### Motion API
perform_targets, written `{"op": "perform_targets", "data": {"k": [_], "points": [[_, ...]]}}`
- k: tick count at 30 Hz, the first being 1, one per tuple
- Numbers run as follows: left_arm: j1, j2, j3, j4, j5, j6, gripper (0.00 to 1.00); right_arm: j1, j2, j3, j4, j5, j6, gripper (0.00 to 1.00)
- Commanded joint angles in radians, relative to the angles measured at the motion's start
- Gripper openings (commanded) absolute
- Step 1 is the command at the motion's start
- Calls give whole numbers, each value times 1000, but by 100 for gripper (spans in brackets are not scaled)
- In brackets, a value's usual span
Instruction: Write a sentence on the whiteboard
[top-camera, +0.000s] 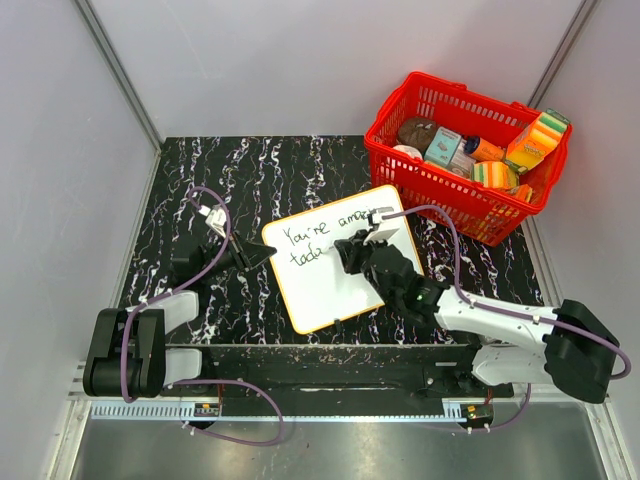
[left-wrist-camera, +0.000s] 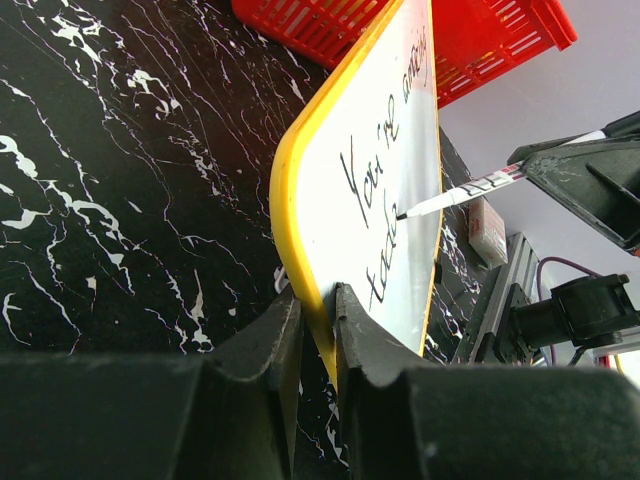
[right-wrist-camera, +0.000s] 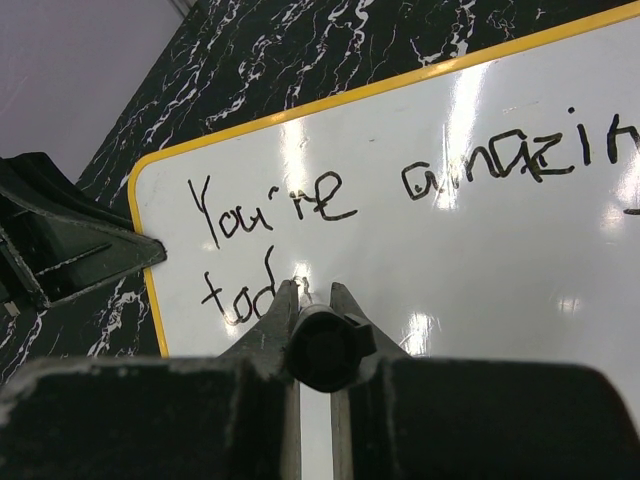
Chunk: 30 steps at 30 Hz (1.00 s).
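Observation:
The whiteboard (top-camera: 320, 285) lies tilted on the black marble table, white with a yellow rim, and reads "You're amazing" over "toda". My left gripper (top-camera: 262, 255) is shut on its left rim; the left wrist view shows the yellow edge (left-wrist-camera: 300, 230) pinched between the jaws of the left gripper (left-wrist-camera: 318, 300). My right gripper (top-camera: 350, 250) is shut on a marker (left-wrist-camera: 460, 192), whose tip touches the board just after "toda". In the right wrist view the marker's black end (right-wrist-camera: 320, 345) sits between the fingers of the right gripper (right-wrist-camera: 315, 295), above the whiteboard (right-wrist-camera: 450, 250).
A red basket (top-camera: 465, 150) filled with several packets and sponges stands at the back right, close to the board's far corner. Grey walls enclose the table on three sides. The arm bases and cables occupy the near edge.

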Motion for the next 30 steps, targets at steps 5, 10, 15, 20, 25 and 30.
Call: {"op": "perform_targets", "data": {"k": [5,10,15,20,25,30], "points": [[-4,10,4,10,-14,76,0,-10,-40,-27,-52,11,1,0],[-4,8,2,11,-14,76,0,-10,-55,-15,-50,27,0,0],[-4,8,2,10,-13,76,0,-10,-83,-1,-9,22,-14,0],[-3,6,2,10,-14,76,0,-10,-69,36,5,43,-40,0],[-4,6,1,11,-14,76,0,-15,-36,68,6,62,-60,0],[-4,6,2,11,-14,76,0,-16,-31,76,16,62,-55,0]]}}
